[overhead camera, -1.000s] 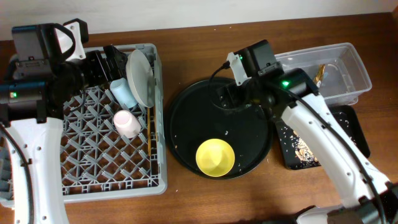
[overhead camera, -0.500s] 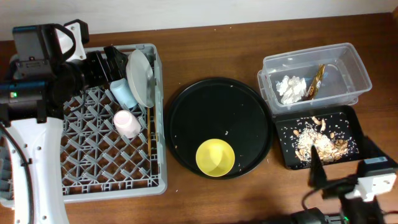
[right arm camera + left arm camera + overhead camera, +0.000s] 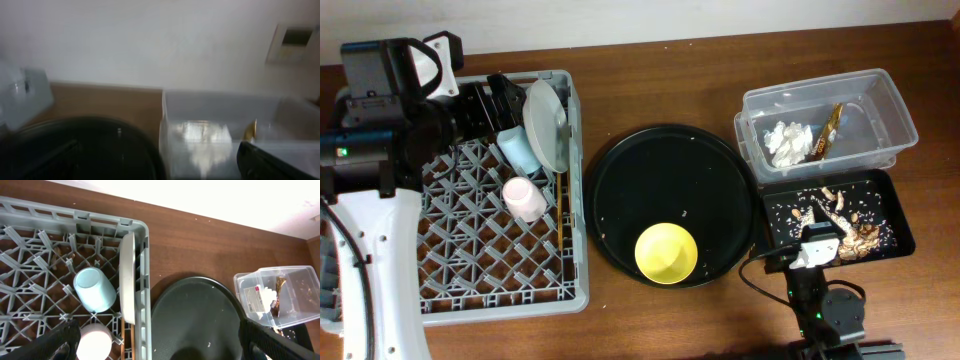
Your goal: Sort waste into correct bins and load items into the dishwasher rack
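Note:
The grey dishwasher rack (image 3: pixel 470 290) holds an upright pale plate (image 3: pixel 545 125), a light blue cup (image 3: pixel 520 150), a pink cup (image 3: pixel 525 198) and chopsticks (image 3: pixel 562 215) along its right side. The yellow bowl (image 3: pixel 666 252) sits on the round black tray (image 3: pixel 660 170). The clear tub (image 3: pixel 890 110) holds tissue wads (image 3: pixel 782 140) and a foil wrapper (image 3: pixel 830 130). The shallow black tray (image 3: pixel 898 215) holds food scraps (image 3: pixel 850 235). My left gripper (image 3: pixel 160 350) is open and empty above the rack's back right corner. My right gripper (image 3: pixel 160 165) is open, above the shallow black tray, facing the tub (image 3: pixel 210 135); its view is blurred.
The right arm's body (image 3: pixel 825 300) stands at the table's front edge, just in front of the shallow black tray. The round black tray lies between the rack and the bins. A pale wall runs behind the table.
The right arm left the back of the round tray and swung over to the shallow black tray. The left arm has not moved.

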Available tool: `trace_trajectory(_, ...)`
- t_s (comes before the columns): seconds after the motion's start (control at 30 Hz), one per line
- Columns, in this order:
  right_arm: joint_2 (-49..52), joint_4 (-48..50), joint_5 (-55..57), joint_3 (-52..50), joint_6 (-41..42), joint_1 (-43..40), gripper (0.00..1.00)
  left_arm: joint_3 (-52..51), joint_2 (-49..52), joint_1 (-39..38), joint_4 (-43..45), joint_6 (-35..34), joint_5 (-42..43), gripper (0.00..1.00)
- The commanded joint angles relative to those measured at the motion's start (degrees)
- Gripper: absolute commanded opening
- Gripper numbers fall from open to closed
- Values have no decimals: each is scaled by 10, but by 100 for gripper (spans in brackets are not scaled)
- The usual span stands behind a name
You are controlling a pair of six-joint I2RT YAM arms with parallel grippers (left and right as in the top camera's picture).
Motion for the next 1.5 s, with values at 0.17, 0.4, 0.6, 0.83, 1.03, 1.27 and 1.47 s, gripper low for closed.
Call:
trace_trajectory(0.17, -6, -42, -27, -5, 9, -5, 99, 3, 3, 0, 1, 1, 4, 99)
trace_trajectory(0.4, -6, -42, -27, -5, 9, -5, 99, 3, 3, 0, 1, 1, 4, 99)
trace_trajectory(0.6, -6, -42, -27, -5, 9, -5, 99, 2, 10, -1, -2, 1, 2, 99)
trace_trajectory(0.83, -6, -42, -27, -5, 9, -5, 99, -81, -182, -1, -3, 2, -24, 99)
trace_trajectory(1.03, -6, -42, -27, -5, 9, -5, 99, -531, -507, -1, 94, 3, -69, 99)
trace_trajectory(1.27, -6, -42, -27, -5, 9, -5, 99, -912, -785, -1, 746, 3, -79, 99)
trace_trajectory(1.47, -6, -42, -27, -5, 9, -5, 99, -1041, -853, -1, 788, 3, -134, 99)
